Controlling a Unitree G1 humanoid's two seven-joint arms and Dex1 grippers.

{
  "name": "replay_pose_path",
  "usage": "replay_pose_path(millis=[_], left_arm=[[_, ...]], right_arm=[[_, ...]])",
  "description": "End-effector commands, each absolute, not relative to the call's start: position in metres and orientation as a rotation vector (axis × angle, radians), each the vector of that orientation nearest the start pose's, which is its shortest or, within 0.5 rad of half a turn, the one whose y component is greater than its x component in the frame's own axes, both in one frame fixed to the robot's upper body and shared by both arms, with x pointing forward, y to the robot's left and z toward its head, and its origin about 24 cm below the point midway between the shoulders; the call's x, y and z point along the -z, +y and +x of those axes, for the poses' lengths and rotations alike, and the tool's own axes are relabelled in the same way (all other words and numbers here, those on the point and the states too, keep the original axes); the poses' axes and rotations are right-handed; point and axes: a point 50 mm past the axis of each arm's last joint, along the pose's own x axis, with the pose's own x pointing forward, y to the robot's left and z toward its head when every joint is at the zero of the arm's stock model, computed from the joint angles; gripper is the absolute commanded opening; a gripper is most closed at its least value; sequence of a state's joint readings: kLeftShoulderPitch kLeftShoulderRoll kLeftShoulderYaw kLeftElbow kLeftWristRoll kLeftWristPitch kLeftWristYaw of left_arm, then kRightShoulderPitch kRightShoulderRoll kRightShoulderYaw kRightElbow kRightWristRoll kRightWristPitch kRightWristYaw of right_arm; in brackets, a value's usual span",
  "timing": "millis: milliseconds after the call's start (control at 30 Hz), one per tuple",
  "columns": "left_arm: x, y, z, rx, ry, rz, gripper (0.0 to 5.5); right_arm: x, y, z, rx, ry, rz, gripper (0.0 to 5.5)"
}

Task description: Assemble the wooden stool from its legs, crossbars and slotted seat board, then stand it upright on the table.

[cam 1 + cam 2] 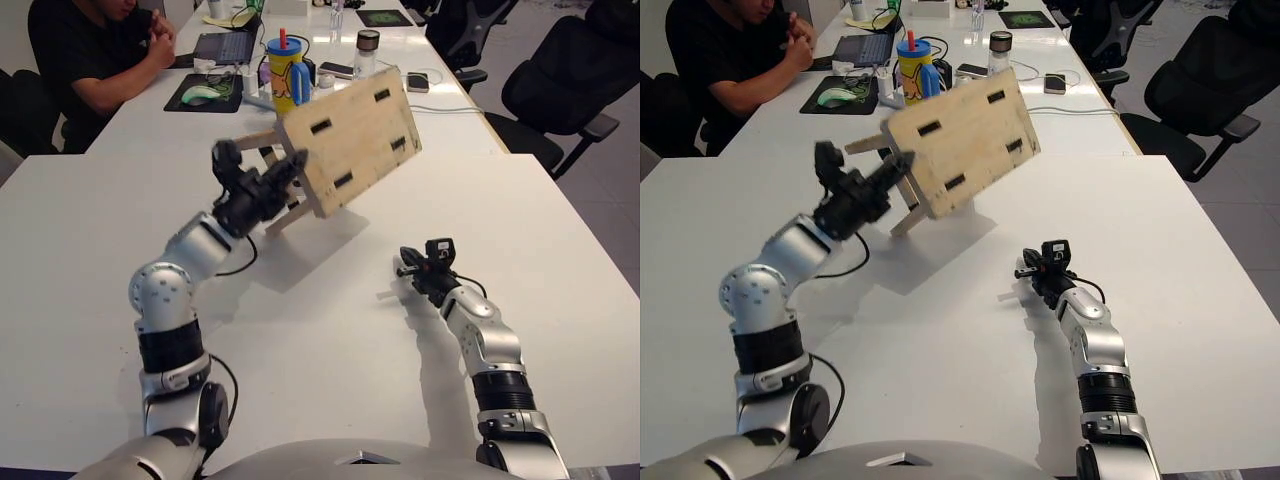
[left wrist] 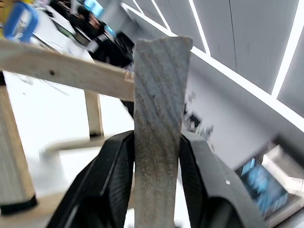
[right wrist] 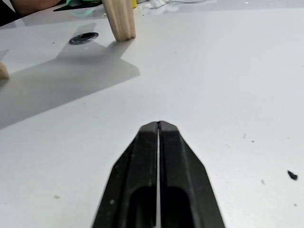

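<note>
While the left gripper's (image 1: 288, 168) fingers clamp the tilted seat board (image 1: 355, 135), the right gripper's (image 3: 158, 126) fingers press together.

The seat board (image 1: 355, 135) is shown in pale wood, patterned with dark rectangular slots. The counter (image 1: 300, 340) is white. The left pincer (image 1: 290, 166) and right pincer (image 3: 158, 124) are black. The cup (image 1: 283, 70) is coloured yellow and blue.

The left gripper (image 1: 291, 163) holds the tilted stool (image 1: 355, 135).
</note>
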State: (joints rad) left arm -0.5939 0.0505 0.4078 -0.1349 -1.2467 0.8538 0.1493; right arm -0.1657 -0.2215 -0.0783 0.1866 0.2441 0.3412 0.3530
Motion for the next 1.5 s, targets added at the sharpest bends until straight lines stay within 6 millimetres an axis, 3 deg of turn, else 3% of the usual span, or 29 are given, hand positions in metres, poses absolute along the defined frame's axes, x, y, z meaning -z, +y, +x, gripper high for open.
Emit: replay_pose_path(millis=[33, 267, 400, 567, 667, 733, 833, 933, 1000, 1100, 1200, 1267, 1367, 1500], left_arm=[[-0.247, 0.178, 0.331, 0.433, -0.115, -1.24, 1.33], [-0.188, 0.194, 0.34, 0.251, 0.082, -1.238, 1.32], [-0.159, 0.206, 0.339, 0.152, 0.153, -1.219, 2.14], [-0.148, 0.227, 0.334, 0.088, 0.097, -1.24, 2.79], [-0.158, 0.244, 0.324, 0.09, -0.069, -1.274, 3.28], [-0.161, 0.257, 0.315, 0.082, -0.196, -1.275, 3.32], [-0.145, 0.263, 0.306, 0.062, -0.219, -1.283, 3.32], [-0.121, 0.268, 0.29, 0.051, -0.182, -1.118, 3.32], [-0.114, 0.248, 0.272, 0.295, -0.107, -0.974, 3.32], [-0.108, 0.195, 0.238, 0.773, 0.129, -0.773, 2.96], [-0.111, 0.178, 0.226, 0.988, 0.23, -0.665, 2.54], [-0.112, 0.172, 0.228, 1.062, 0.278, -0.545, 2.18], [-0.107, 0.167, 0.253, 1.052, 0.293, -0.331, 1.75], [-0.095, 0.19, 0.308, 0.874, 0.286, 0.047, 1.15]], right_arm=[[-0.007, -0.175, 0.275, -0.296, 0.421, 0.122, 0.0], [-0.009, -0.169, 0.279, -0.305, 0.42, 0.12, 0.0], [-0.01, -0.17, 0.28, -0.303, 0.423, 0.118, 0.0], [-0.008, -0.171, 0.278, -0.305, 0.433, 0.119, 0.0], [-0.007, -0.171, 0.277, -0.311, 0.443, 0.12, 0.0], [-0.006, -0.172, 0.276, -0.308, 0.446, 0.119, 0.0], [-0.004, -0.174, 0.274, -0.301, 0.455, 0.119, 0.0], [-0.004, -0.173, 0.275, -0.311, 0.456, 0.114, 0.0], [-0.005, -0.173, 0.276, -0.312, 0.453, 0.113, 0.0], [-0.005, -0.177, 0.276, -0.301, 0.45, 0.106, 0.0], [-0.004, -0.179, 0.276, -0.3, 0.453, 0.1, 0.0], [-0.005, -0.179, 0.277, -0.302, 0.452, 0.095, 0.0], [-0.005, -0.176, 0.28, -0.307, 0.451, 0.095, 0.0], [-0.006, -0.167, 0.285, -0.346, 0.448, 0.09, 0.0]])
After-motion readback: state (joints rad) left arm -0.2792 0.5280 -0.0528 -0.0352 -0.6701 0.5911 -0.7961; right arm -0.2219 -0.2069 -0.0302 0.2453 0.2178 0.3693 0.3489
